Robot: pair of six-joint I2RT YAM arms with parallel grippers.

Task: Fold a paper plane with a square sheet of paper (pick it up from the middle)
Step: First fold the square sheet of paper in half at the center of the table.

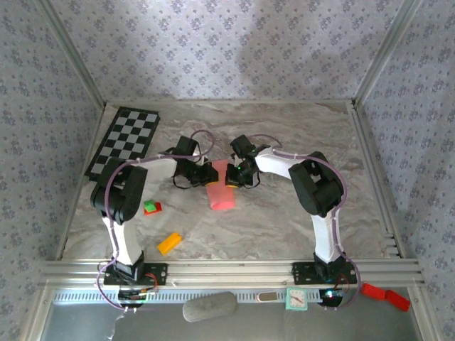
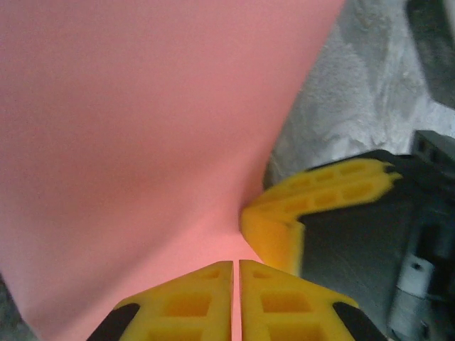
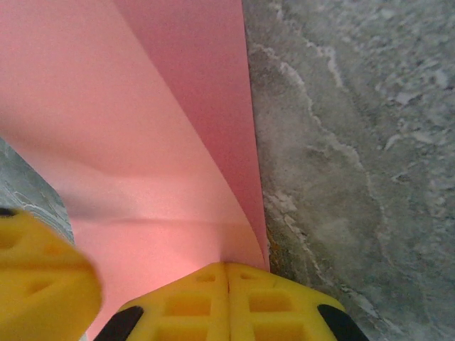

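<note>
The salmon-pink sheet of paper lies between my two grippers at the middle of the table, bent into a narrow strip. My left gripper is nearly shut at the middle of its left side. My right gripper is shut on the paper's right side, close beside it. In the left wrist view the paper runs between the nearly closed fingertips, with the right gripper's yellow finger just behind. In the right wrist view the curved paper enters the closed gripper.
A checkerboard lies at the back left. A red-and-green block and an orange block sit near the left arm's base. Bare marble table lies to the right of the paper, also in the right wrist view.
</note>
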